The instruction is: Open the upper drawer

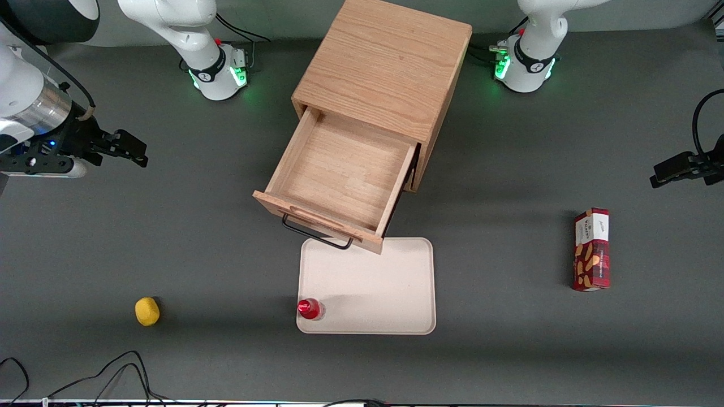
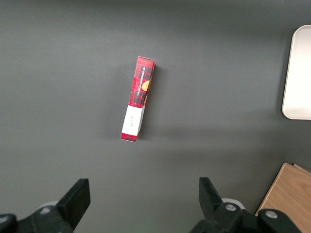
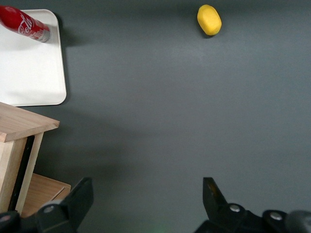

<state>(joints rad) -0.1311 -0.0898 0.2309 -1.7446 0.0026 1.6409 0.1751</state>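
Note:
The small light-oak cabinet (image 1: 384, 62) stands in the middle of the table. Its upper drawer (image 1: 339, 169) is pulled far out toward the front camera and is empty inside. The thin black wire handle (image 1: 314, 233) hangs on the drawer front. The lower drawer is hidden under it. My gripper (image 1: 127, 148) is open and empty, up in the air toward the working arm's end of the table, well apart from the cabinet. In the right wrist view the gripper (image 3: 148, 196) hovers over bare grey table, with a corner of the cabinet (image 3: 19, 131) beside it.
A white tray (image 1: 367, 288) lies in front of the open drawer, with a red can (image 1: 308, 308) on its near corner. A yellow lemon (image 1: 147, 311) lies toward the working arm's end. A red snack box (image 1: 591, 249) lies toward the parked arm's end. Cables run along the near table edge.

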